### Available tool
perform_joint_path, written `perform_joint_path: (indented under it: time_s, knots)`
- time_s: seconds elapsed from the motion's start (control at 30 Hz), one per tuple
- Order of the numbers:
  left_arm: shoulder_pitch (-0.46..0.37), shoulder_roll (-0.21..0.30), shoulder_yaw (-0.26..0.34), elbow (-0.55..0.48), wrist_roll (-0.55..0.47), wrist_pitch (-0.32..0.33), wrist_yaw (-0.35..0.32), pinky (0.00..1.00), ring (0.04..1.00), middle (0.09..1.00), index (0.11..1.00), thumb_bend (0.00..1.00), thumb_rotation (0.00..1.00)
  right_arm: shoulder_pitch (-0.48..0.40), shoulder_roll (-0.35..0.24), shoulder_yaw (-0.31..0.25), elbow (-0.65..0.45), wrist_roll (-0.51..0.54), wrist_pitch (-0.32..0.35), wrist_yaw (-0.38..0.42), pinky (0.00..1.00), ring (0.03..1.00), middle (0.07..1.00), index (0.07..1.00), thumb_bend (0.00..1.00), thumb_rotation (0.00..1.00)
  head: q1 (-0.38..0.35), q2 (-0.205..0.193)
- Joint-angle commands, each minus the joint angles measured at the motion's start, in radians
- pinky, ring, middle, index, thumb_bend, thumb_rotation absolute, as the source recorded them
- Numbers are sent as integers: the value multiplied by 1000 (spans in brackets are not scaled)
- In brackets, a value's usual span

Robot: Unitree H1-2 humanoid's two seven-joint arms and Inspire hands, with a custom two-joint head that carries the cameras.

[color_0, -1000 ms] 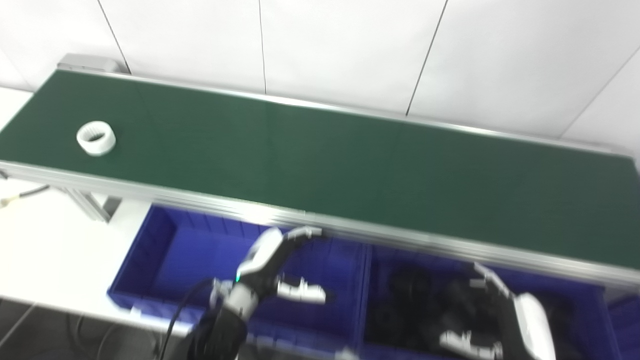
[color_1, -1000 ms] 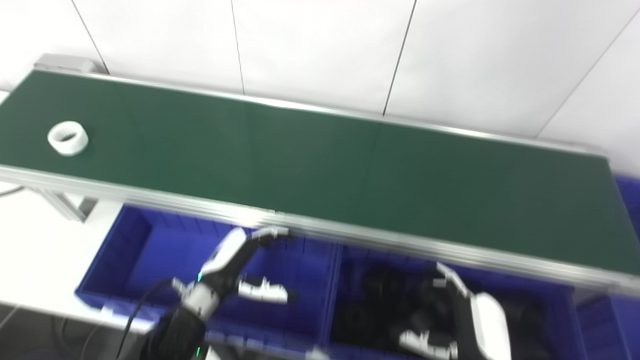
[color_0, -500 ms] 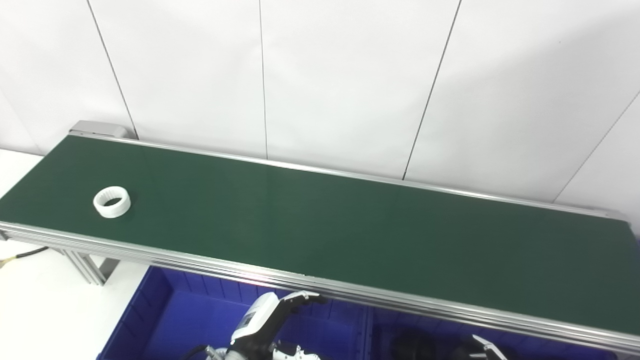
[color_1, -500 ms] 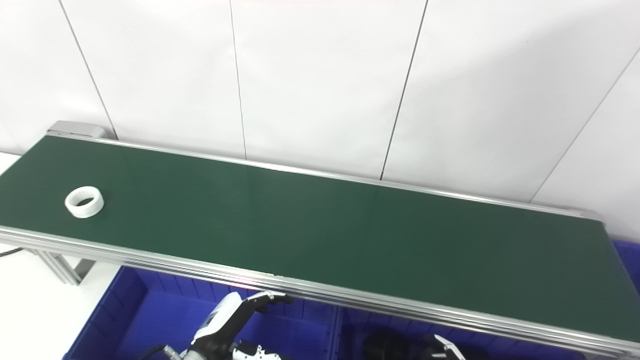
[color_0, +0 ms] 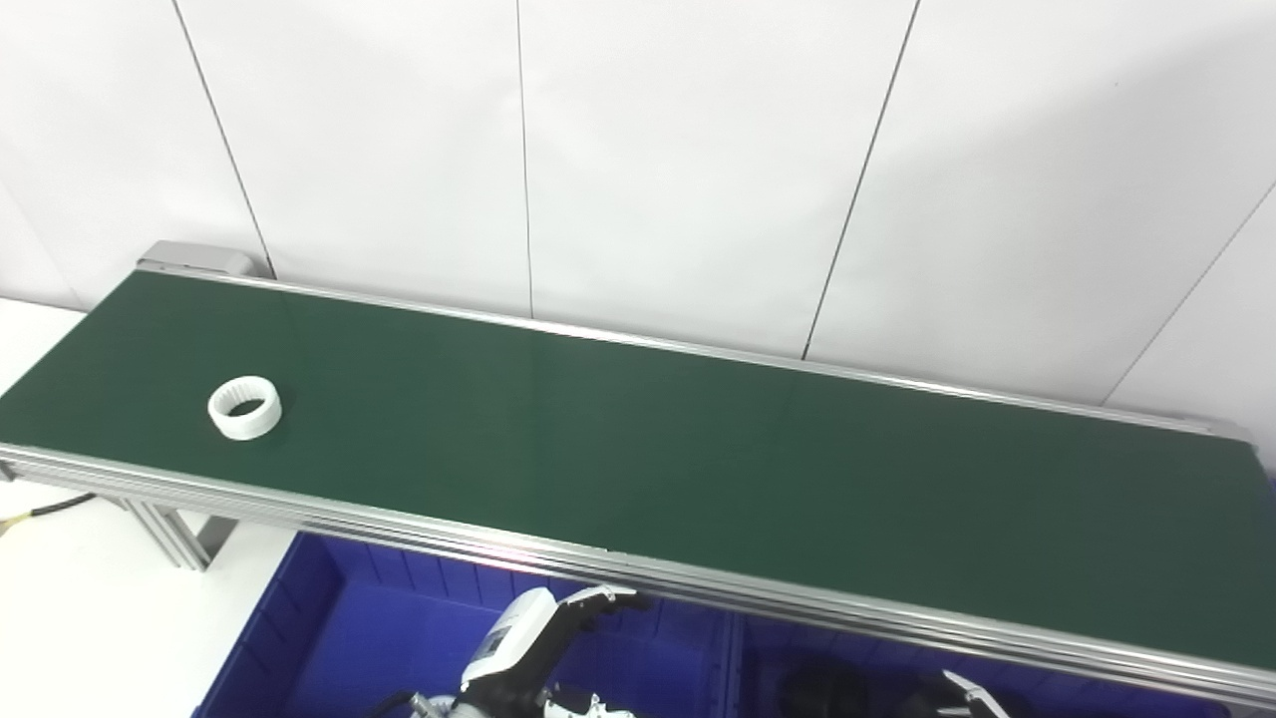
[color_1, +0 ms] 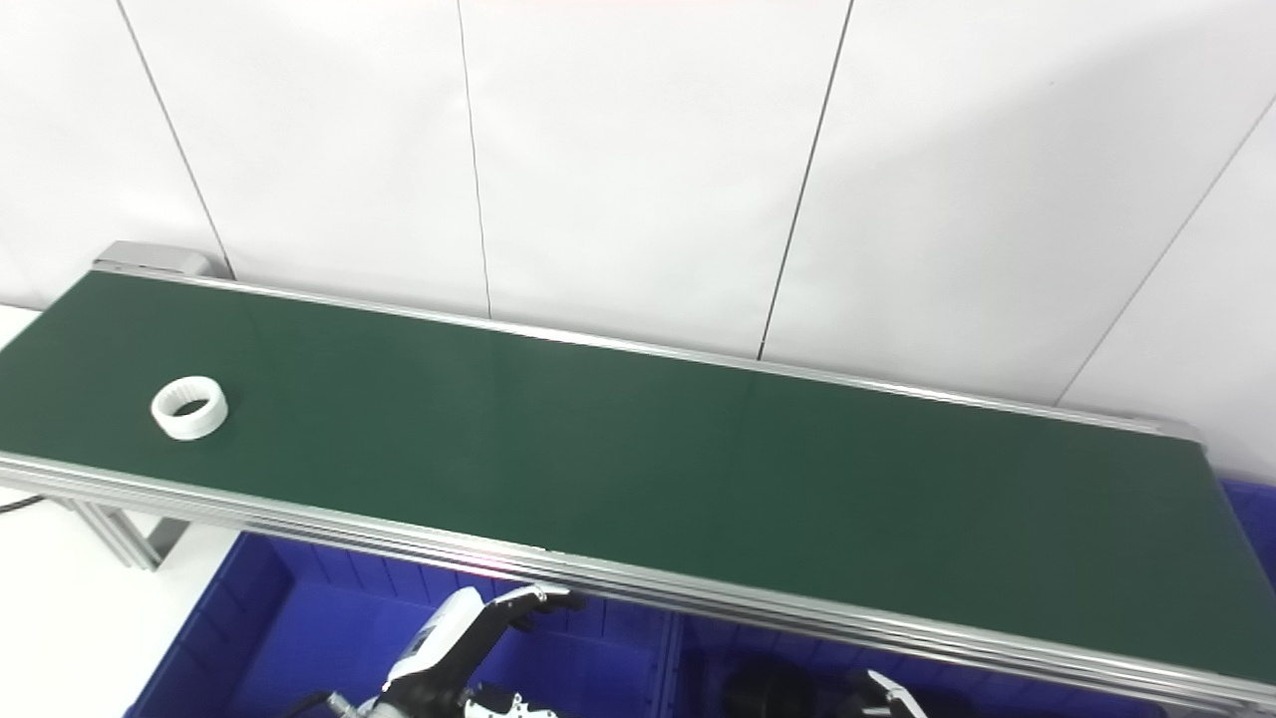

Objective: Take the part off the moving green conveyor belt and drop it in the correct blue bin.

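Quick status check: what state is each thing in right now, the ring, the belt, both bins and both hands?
White ring: flat on belt, far left, ungrasped.
Green belt: carries only the ring.
Left bin: floor bare where visible.
Right bin: holds dark parts.
Left hand: open, empty.
Right hand: mostly cropped.

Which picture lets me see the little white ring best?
The left eye view: the white ring sits farther in from the edge on the green belt. The right eye view shows the same whole ring, just closer to the left edge.

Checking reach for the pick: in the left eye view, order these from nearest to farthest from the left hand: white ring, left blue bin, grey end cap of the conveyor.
1. left blue bin, right beneath the left hand.
2. white ring, on the belt's left part.
3. grey end cap, far-left corner by the wall.
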Motion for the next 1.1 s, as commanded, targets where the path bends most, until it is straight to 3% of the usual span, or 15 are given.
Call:
perform_joint_path:
  time_s: [0.0,0.3,0.73,1.07]
  knots:
    - [-25,-11,-3,-18,18,-18,35,749,821,824,780,893,378,-3,-11,-12,-28,8,-18,-4,594,636,655,804,781,150,39,-10]
    - [-33,-23,-10,5,22,-28,51,784,815,814,761,921,358,-16,-30,-21,45,39,-99,-49,632,651,662,814,757,96,58,-20]
    - [-43,-19,-12,17,31,-27,52,782,821,821,765,918,361,-20,-28,-13,36,24,-77,-45,616,642,652,810,764,127,29,-23]
    - [-24,-38,10,-36,-47,-116,72,674,750,785,777,914,343,-23,-25,-10,35,22,-76,-45,587,634,655,810,770,124,24,-26]
